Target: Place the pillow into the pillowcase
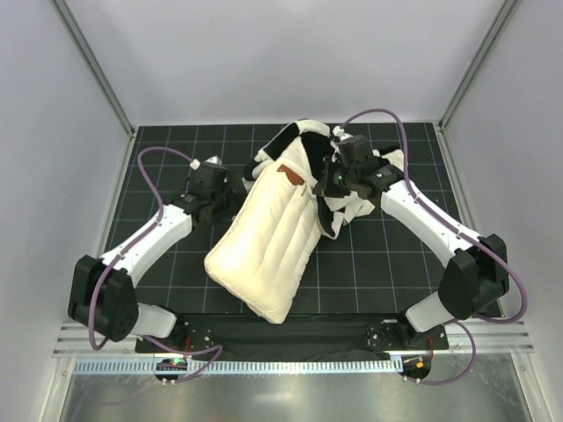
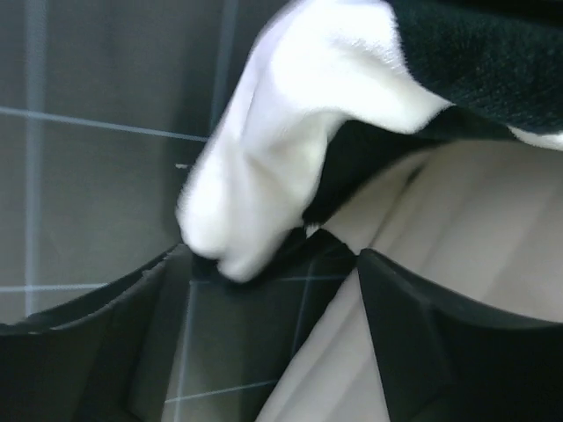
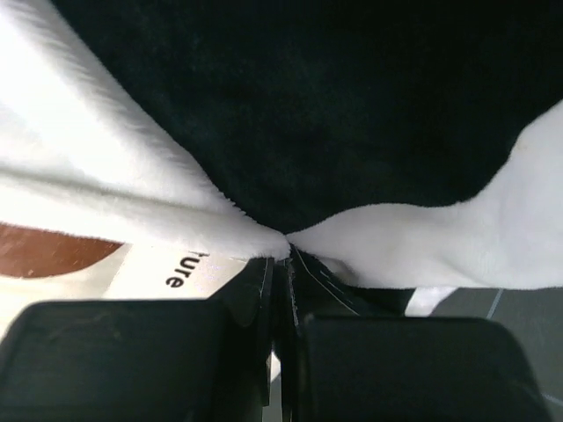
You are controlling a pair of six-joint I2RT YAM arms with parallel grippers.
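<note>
The cream pillow [image 1: 264,246] lies slanted across the middle of the mat, its far end with the brown mark tucked into the bunched black-and-white checked pillowcase [image 1: 303,145]. My right gripper [image 1: 332,180] is shut on the pillowcase's edge [image 3: 264,230] at the pillow's right side; the pillow's printed label [image 3: 167,268] shows beneath. My left gripper [image 1: 230,189] is open at the pillow's left edge, near a hanging white fold of the pillowcase [image 2: 264,167]. The pillow [image 2: 457,220] lies under its right finger. The jaws hold nothing.
The black gridded mat [image 1: 176,149] covers the table. White walls and metal frame posts close in the back and sides. A metal rail [image 1: 281,356] runs along the near edge by the arm bases.
</note>
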